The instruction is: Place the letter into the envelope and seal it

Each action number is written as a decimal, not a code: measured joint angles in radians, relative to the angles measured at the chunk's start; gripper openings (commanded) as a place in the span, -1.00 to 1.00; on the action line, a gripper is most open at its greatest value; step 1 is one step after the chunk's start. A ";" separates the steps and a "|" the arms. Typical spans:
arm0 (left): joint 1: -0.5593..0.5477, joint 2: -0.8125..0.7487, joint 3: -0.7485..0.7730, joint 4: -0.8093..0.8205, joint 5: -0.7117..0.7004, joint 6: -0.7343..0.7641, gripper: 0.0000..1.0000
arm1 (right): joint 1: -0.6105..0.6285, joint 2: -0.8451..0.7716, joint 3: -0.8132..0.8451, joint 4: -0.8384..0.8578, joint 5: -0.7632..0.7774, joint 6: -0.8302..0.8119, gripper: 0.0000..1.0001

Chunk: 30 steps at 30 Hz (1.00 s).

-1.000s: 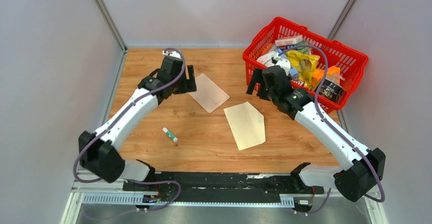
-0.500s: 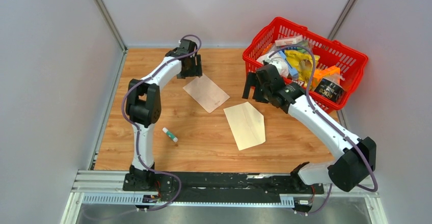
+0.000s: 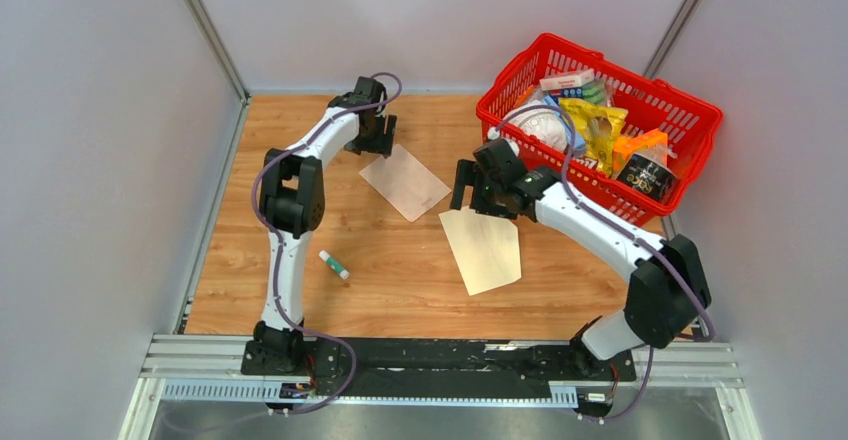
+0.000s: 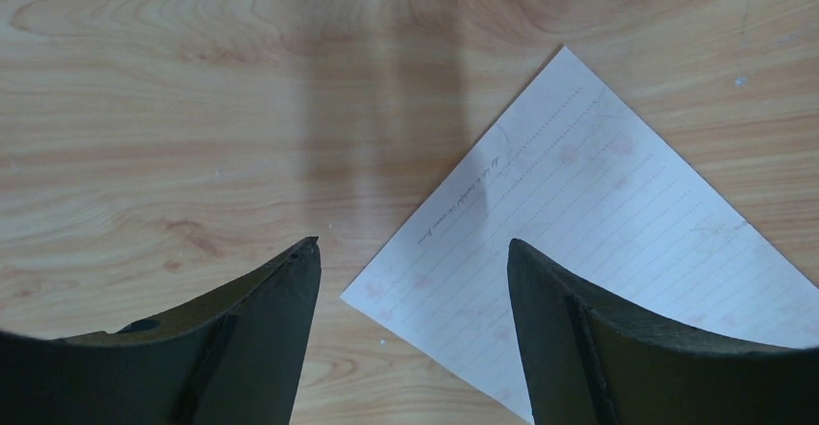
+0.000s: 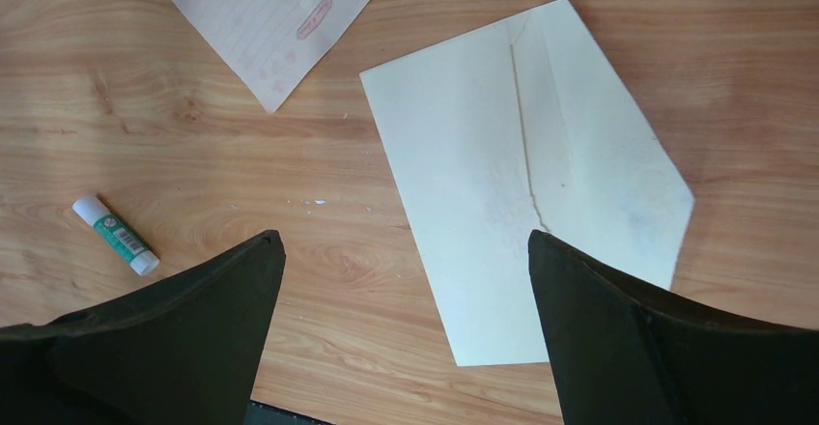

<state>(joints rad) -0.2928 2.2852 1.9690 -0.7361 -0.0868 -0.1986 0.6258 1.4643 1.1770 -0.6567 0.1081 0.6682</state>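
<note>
**benchrat:** Overhead cam first. Your left gripper (image 3: 378,148) hangs over the far left of the table (image 3: 400,295). Its jaws are spread wide with nothing in them, right by the far corner of the letter (image 3: 405,182). The letter lies flat on the table, turned like a diamond. It sits apart from the envelope (image 3: 483,255), which is to its near right.

**yam_fan:** Yep, and your right gripper (image 3: 478,205) is spread wide and empty too. It sits above the far edge of the envelope and hides a bit of it. A red basket (image 3: 688,132) full of packets stands at the far right corner. A glue stick (image 3: 334,265) lies on its own toward the near left.

**benchrat:** Left wrist cam: both fingers (image 4: 241,338) are wide apart, looking straight down. One corner of the letter pokes into the gap between them, with faint ruled lines and one line of handwriting on it. Can't tell whether the fingertips touch the table.

**yam_fan:** Right wrist cam: fingers (image 5: 174,319) wide apart here too, nothing pinched. The cream envelope lies flat on the table below the gap. Its flap is opened out with the point toward the right of the view. A corner of the letter shows at the top, not touching the envelope. The glue stick is off to the left.
</note>
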 measured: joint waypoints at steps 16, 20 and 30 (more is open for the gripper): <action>0.020 -0.005 -0.124 0.097 0.138 0.001 0.36 | 0.061 0.266 0.091 0.079 -0.034 0.040 1.00; 0.011 -0.082 -0.252 0.131 0.126 -0.048 0.26 | 0.068 0.331 0.130 0.093 -0.040 0.043 0.98; -0.047 -0.270 -0.549 0.183 0.049 -0.183 0.05 | 0.085 0.444 0.188 0.123 -0.076 0.069 0.93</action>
<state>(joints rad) -0.3393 2.0148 1.4197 -0.5529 -0.0376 -0.3813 0.7105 1.9079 1.3655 -0.5335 0.0319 0.7376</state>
